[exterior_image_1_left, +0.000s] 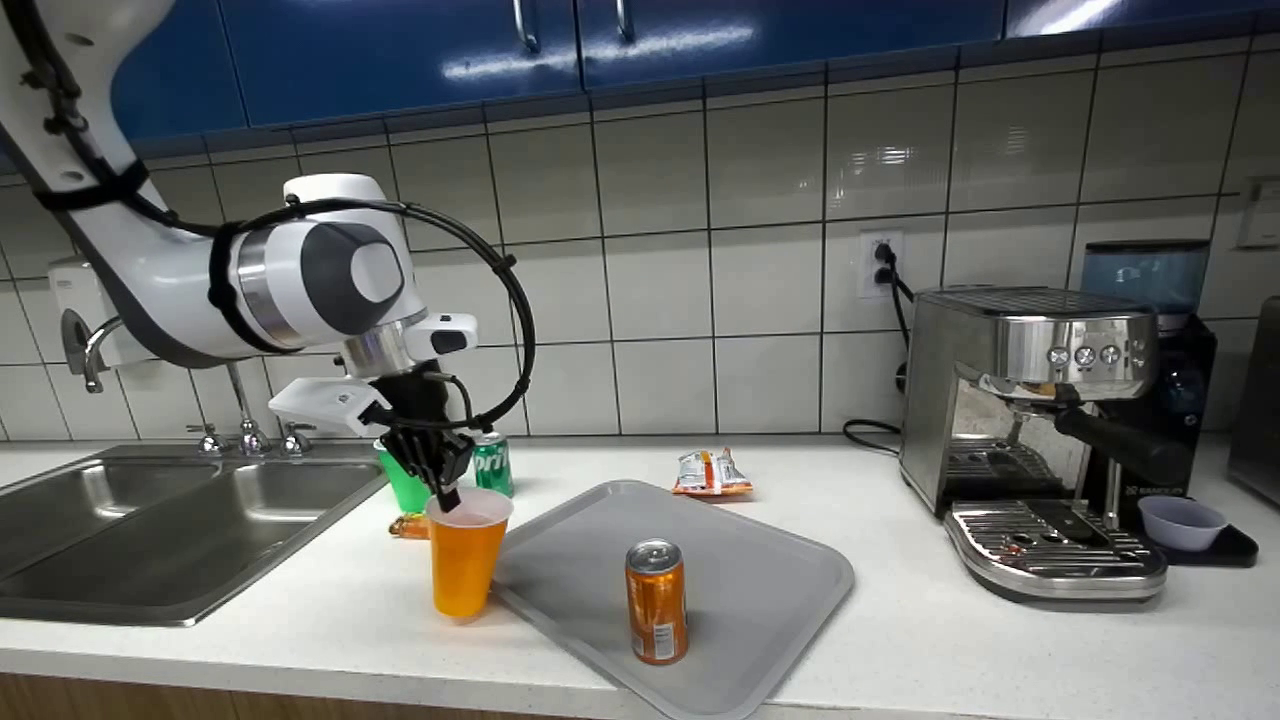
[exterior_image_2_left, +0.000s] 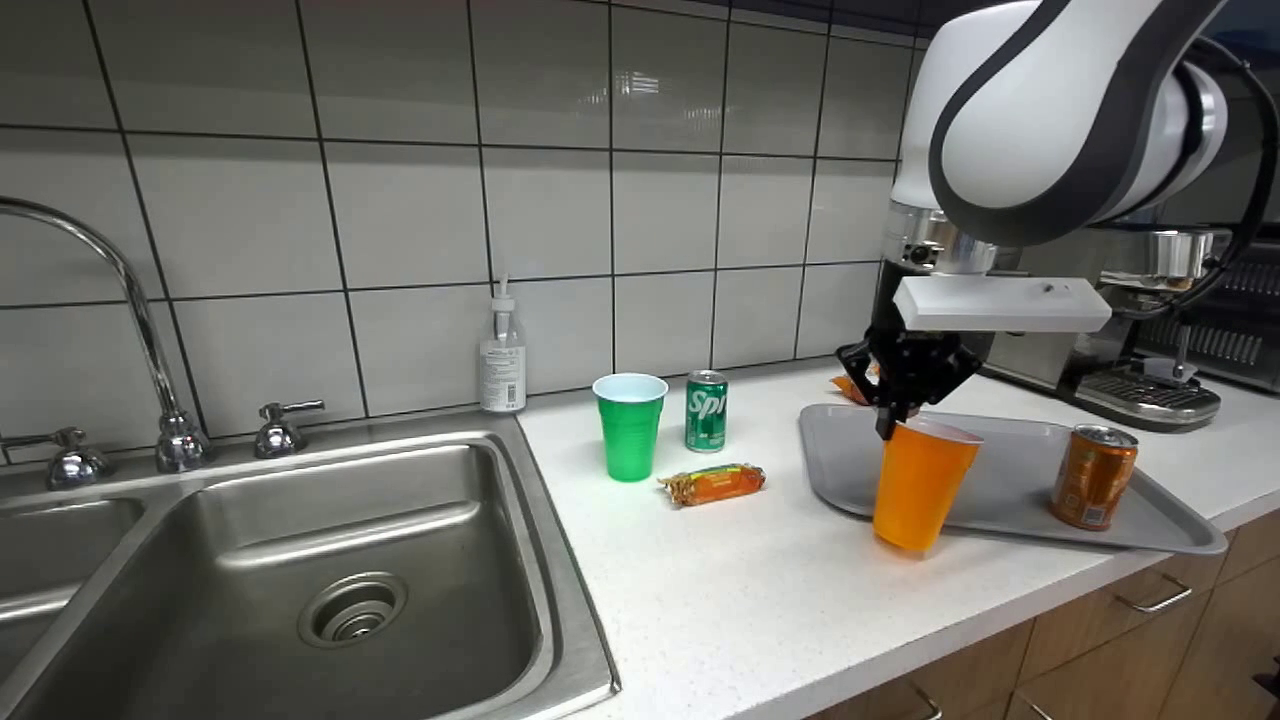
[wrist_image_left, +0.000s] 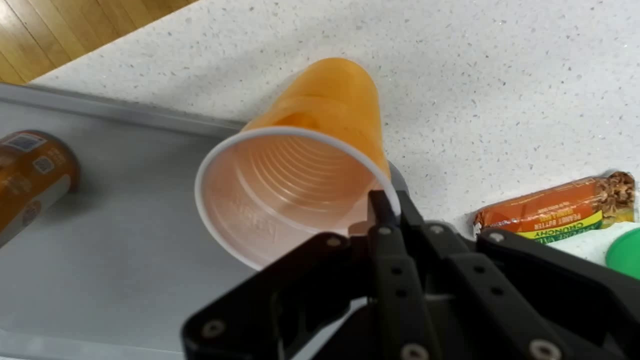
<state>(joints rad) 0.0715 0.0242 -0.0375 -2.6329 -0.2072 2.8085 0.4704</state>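
We see the gripper (wrist_image_left: 395, 205) clamped on the wall of an orange cup (exterior_image_1_left: 467, 555) at its rim: in the wrist view one finger (wrist_image_left: 381, 207) reaches inside the cup while its partner lies against the outside. The cup leans, its mouth tipped toward the gray tray (exterior_image_1_left: 770, 580), and from above we look into its pale, ridged inside. We find it over the white counter (exterior_image_2_left: 680, 600), between the sink (exterior_image_2_left: 430, 540) and the tray, just beside the tray's edge; we cannot tell whether its base touches the counter. On the tray we see an orange can (exterior_image_1_left: 656, 605) standing upright, apart from the cup. On the sink side of the cup, a snack bar (exterior_image_2_left: 715, 484) in an orange wrapper lies flat, and in the wrist view we can read "peanut butter" on it. Behind the bar, nearer the tiled wall (exterior_image_2_left: 540, 220), we see a green cup (exterior_image_2_left: 630, 430) upright, with a green soda can (exterior_image_2_left: 706, 412) standing near it. A small snack bag (exterior_image_1_left: 712, 473) lies by the far edge of the tray. In an exterior view we see a coffee machine (exterior_image_1_left: 1030, 360) well apart from the orange cup, and beside it a small bowl (exterior_image_1_left: 1182, 523).
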